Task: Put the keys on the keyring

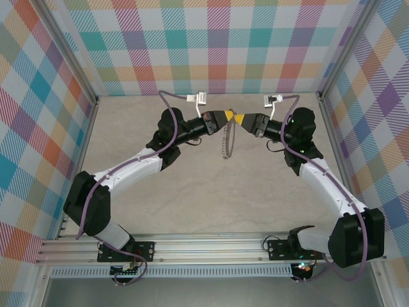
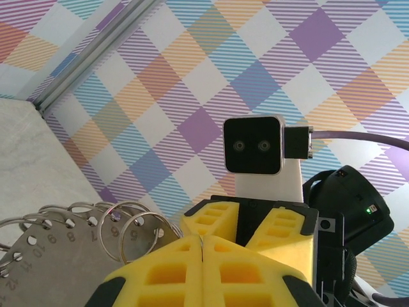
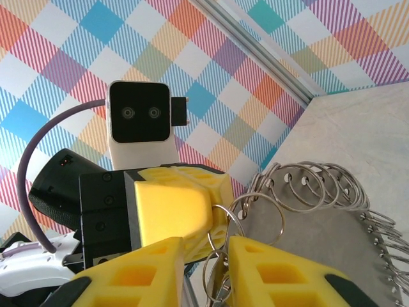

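**A:** Start nearest the bases. What do you see?

**B:** The left arm point(image 1: 128, 173) and right arm point(image 1: 326, 185) rise from the near rail. They reach over the pale surface point(image 1: 192, 204) and meet tip to tip towards its far side.

**A:** How do the left fingers stand?

**B:** The yellow left fingers point(image 2: 160, 275) are closed, pressed together with only a seam between them. I cannot tell whether they pinch anything.

**A:** And the right ones?

**B:** The right fingers point(image 3: 281, 275) stand apart. A couple of wire rings point(image 3: 217, 268) hang in the gap. I cannot tell whether the pads touch them.

**A:** Where is the keyring?

**B:** The keyring point(image 3: 319, 243) is right at the meeting fingertips. It is a flat grey metal plate with numbered holes and rings threaded along its edge. From above it shows as a thin scalloped strip running from the tips back towards the bases. In the left wrist view it sits just left of the closed fingers. In the right wrist view it sits just right of the gap.

**A:** What lies beyond?

**B:** The right wrist's camera point(image 2: 254, 145) faces the left one, and the checked wall point(image 1: 211, 45) stands behind.
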`<state>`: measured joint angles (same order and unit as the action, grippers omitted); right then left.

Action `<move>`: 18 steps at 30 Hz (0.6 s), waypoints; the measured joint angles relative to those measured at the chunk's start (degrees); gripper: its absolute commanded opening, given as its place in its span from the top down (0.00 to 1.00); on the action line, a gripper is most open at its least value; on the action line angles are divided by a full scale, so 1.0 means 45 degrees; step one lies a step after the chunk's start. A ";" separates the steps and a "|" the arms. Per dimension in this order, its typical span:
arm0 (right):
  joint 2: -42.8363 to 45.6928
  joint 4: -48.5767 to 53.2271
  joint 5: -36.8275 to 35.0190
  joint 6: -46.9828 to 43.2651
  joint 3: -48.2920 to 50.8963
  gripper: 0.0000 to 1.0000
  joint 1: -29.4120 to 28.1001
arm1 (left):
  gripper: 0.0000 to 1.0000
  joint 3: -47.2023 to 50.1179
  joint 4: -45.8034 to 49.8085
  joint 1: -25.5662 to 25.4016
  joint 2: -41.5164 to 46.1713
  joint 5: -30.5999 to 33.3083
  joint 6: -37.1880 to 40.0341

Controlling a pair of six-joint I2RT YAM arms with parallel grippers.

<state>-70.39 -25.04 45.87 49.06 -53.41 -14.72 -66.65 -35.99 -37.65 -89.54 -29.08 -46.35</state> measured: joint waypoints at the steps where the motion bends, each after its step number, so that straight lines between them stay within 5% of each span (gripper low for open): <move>1: 0.0010 -0.0010 0.0005 -0.0015 -0.0010 0.68 0.0000 | 1.00 0.0000 0.0000 0.0000 0.0000 0.0000 0.0000; 11: 0.0753 0.0296 -0.0257 -0.0121 -0.0039 0.62 0.0631 | 1.00 0.0000 -0.0010 0.0000 0.0000 -0.0092 0.0005; 18: 0.0738 0.0272 -0.0427 -0.0087 -0.0039 0.69 0.0782 | 1.00 0.0000 -0.0015 0.0000 0.0000 -0.0097 0.0000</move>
<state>-67.07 -23.81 43.94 48.66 -53.58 -11.20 -66.65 -36.05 -37.65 -89.54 -29.52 -46.35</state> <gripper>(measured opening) 0.340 0.049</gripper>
